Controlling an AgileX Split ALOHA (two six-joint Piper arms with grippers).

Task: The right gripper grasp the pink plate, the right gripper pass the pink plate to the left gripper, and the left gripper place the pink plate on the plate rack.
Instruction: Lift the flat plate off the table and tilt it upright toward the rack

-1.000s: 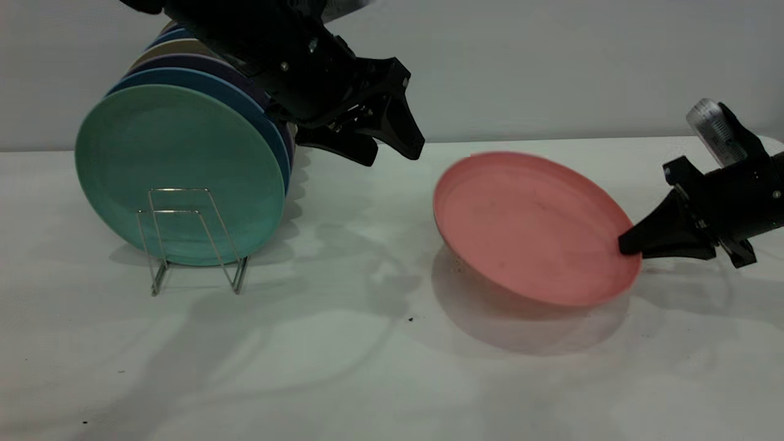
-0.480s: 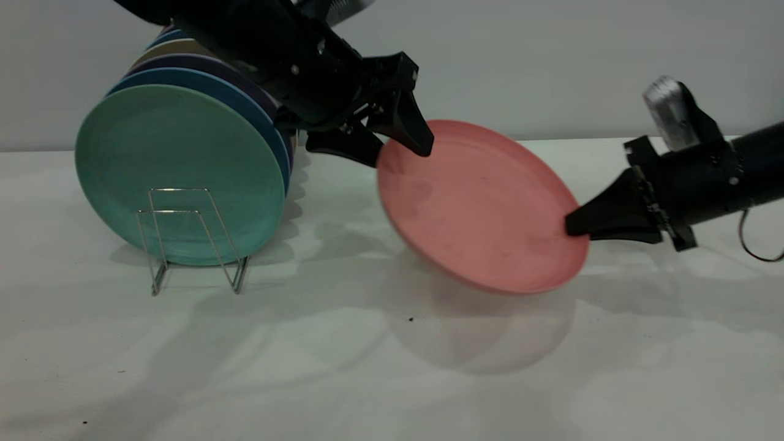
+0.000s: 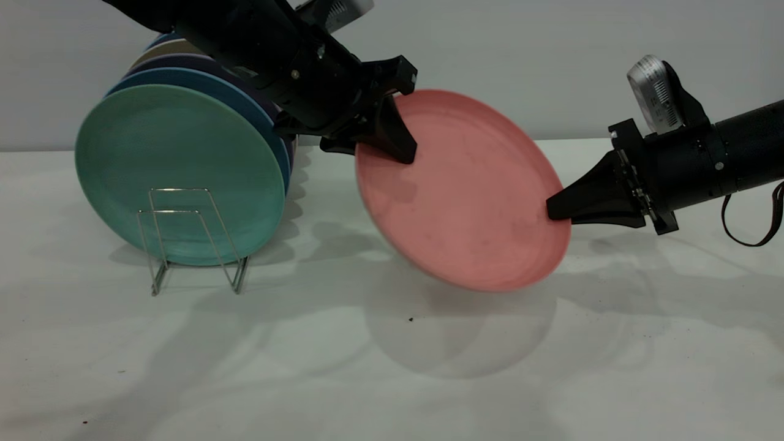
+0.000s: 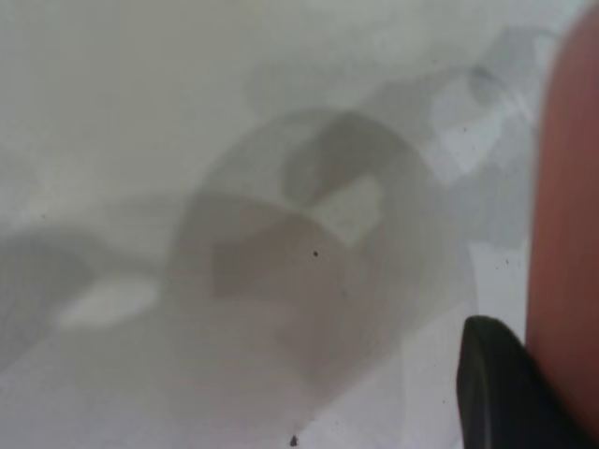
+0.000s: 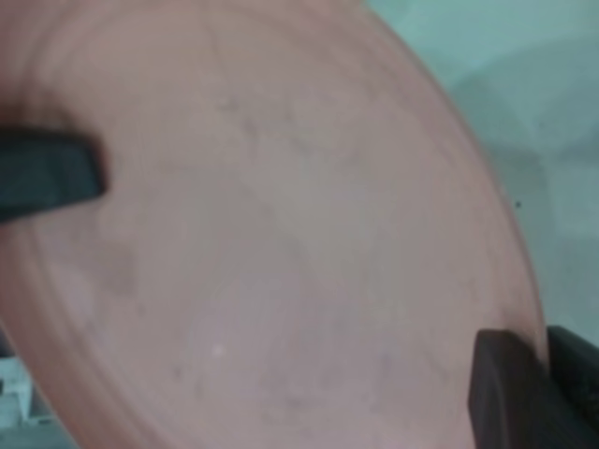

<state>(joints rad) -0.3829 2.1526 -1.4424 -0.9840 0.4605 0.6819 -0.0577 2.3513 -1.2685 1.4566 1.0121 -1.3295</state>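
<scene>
Worktop (image 3: 392,380): bare below handover, plate's shadow only. Plate (image 3: 459,190) now airborne and steeply tilted; a second ago it was already clear of worktop, so lift is done, pass under way. Rack (image 3: 193,239) at left, green plate (image 3: 177,171) leaning in front slot. Right tool (image 3: 554,208) clenched on plate's right rim. Left tool (image 3: 392,144) has come onto upper-left rim, jaws astride it; I can't tell if clamped yet. I judge right must hold until left bites.

No readable text, labels or numbers anywhere.
</scene>
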